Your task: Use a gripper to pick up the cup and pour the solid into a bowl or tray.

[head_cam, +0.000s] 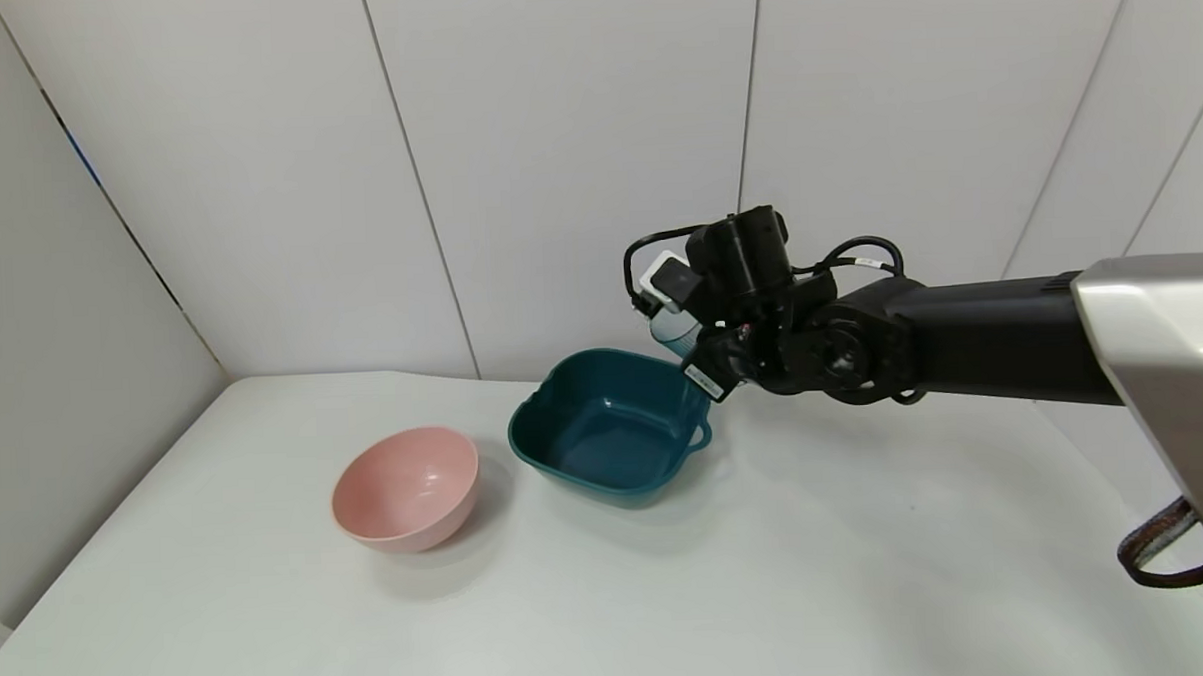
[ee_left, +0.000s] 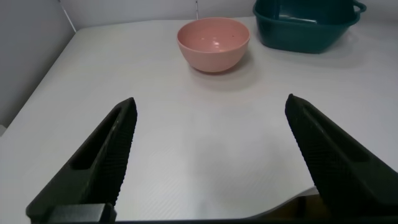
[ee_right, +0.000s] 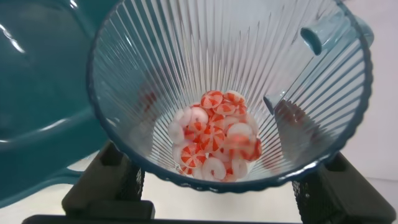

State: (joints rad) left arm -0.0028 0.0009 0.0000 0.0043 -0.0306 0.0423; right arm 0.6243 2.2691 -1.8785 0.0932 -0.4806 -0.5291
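**Cup held at the teal dish's rim, solids inside**

Cup: the small transparent pale-blue ribbed plastic cup with a side handle [ee_right: 230,93] sits in the right gripper [head_cam: 707,359], the black claw on the black arm with the silver-grey housing. The fingers are pinched together on the cup; in the right wrist view the black pads [ee_right: 118,186] flank its lower wall on both sides.

Position relative to the dark teal squarish plastic dish with rounded corners [head_cam: 610,433]: the cup is raised off the table, just above and behind the dish's far right corner, close to the rim. Most of it is hidden by the wrist in the head view; only a pale-blue sliver [head_cam: 673,330] shows.

The small round flat white and orange-red pieces [ee_right: 214,134] lie heaped at the bottom of the cup. The dish's visible interior is bare.

The round pink bowl [head_cam: 407,490] stands left of the dish, near but not touching it. Both are on the white table [head_cam: 770,572].

The left gripper [ee_left: 208,162] hangs over the table's near edge, well short of the dish, with its fingers spread wide and nothing between them.
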